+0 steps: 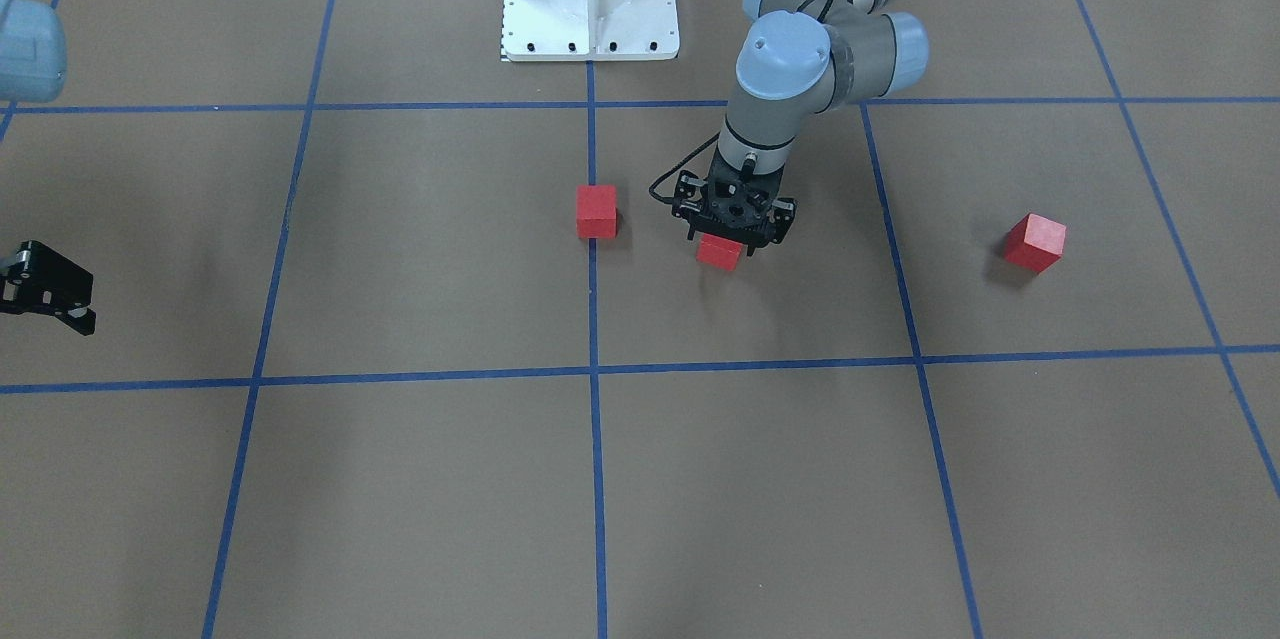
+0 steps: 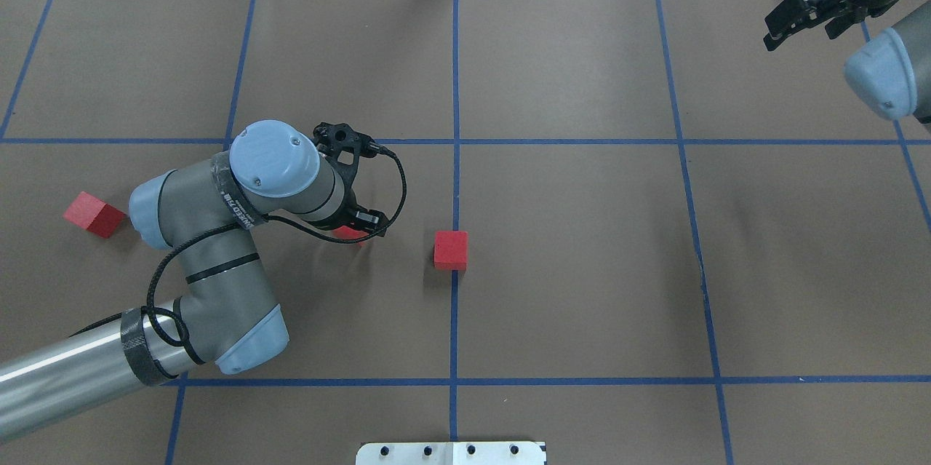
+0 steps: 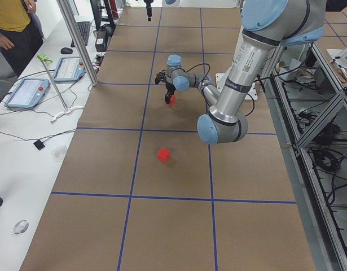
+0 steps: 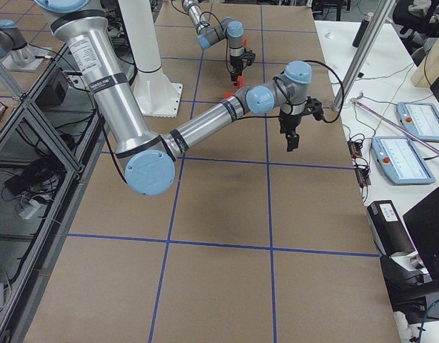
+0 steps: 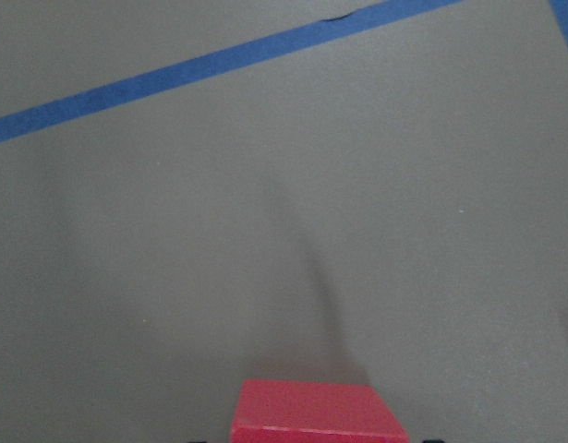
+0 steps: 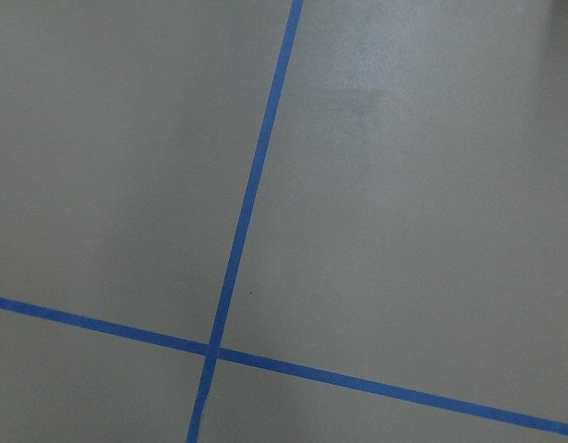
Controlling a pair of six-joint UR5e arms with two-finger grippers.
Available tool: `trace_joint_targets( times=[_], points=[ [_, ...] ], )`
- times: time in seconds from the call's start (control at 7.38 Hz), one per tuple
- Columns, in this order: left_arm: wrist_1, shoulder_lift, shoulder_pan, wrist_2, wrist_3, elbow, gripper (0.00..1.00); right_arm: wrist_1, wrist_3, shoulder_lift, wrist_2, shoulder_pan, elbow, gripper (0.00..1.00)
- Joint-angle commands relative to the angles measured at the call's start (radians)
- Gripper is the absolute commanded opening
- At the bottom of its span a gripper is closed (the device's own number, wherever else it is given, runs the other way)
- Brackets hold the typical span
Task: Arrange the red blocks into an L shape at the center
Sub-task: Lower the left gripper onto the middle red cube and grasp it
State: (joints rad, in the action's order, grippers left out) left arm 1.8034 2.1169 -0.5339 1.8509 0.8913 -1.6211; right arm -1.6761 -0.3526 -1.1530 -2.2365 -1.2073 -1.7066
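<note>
Closing the L gripper on the block (image 1: 719,252) near the mid block (image 1: 597,211) is judged the step in hand. That block is between the L gripper (image 1: 735,231) fingers, not yet gripped, near the mid block, which sits on the blue line (image 1: 592,149) at center (image 1: 560,264). Faces should be squared first and the mid block left unnudged. The far block (image 1: 1035,242) lies well apart, on the robot's left. The R gripper (image 2: 800,14) is spread and empty. Blocks are matte, sharp-edged cubes; the floor is brown and matte.

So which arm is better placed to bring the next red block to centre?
Left. The left gripper is at a red block near the centre-line block; the right gripper sits far off.
</note>
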Motion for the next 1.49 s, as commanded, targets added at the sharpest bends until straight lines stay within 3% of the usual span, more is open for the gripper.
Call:
trace_joint_targets(
  times=[0.0, 0.14, 0.27, 0.41, 0.54, 0.95, 1.36],
  points=[
    [0.001, 0.001, 0.0, 0.001, 0.0, 0.007, 0.78, -0.001, 0.0, -0.001, 0.0, 0.0, -0.002, 1.0],
    [0.001, 0.001, 0.0, 0.001, 0.0, 0.007, 0.77, -0.001, 0.0, -0.002, 0.0, 0.0, -0.004, 1.0],
    [-0.001, 0.0, 0.002, 0.001, 0.0, 0.007, 0.68, -0.001, 0.0, -0.002, 0.0, 0.0, -0.004, 1.0],
    [-0.001, 0.001, 0.006, 0.001, 0.0, 0.004, 0.29, -0.001, 0.0, -0.004, 0.0, 0.0, -0.004, 1.0],
    [-0.016, 0.006, 0.005, 0.007, -0.005, -0.015, 0.0, -0.001, 0.0, -0.004, 0.0, 0.0, -0.004, 1.0],
    [-0.258, 0.05, -0.02, 0.051, 0.055, -0.221, 0.0, -0.001, 0.0, -0.002, 0.002, 0.0, -0.004, 1.0],
    [-0.311, 0.139, -0.015, 0.047, 0.311, -0.206, 0.0, -0.001, 0.0, -0.004, 0.002, 0.0, -0.004, 1.0]
  ],
)
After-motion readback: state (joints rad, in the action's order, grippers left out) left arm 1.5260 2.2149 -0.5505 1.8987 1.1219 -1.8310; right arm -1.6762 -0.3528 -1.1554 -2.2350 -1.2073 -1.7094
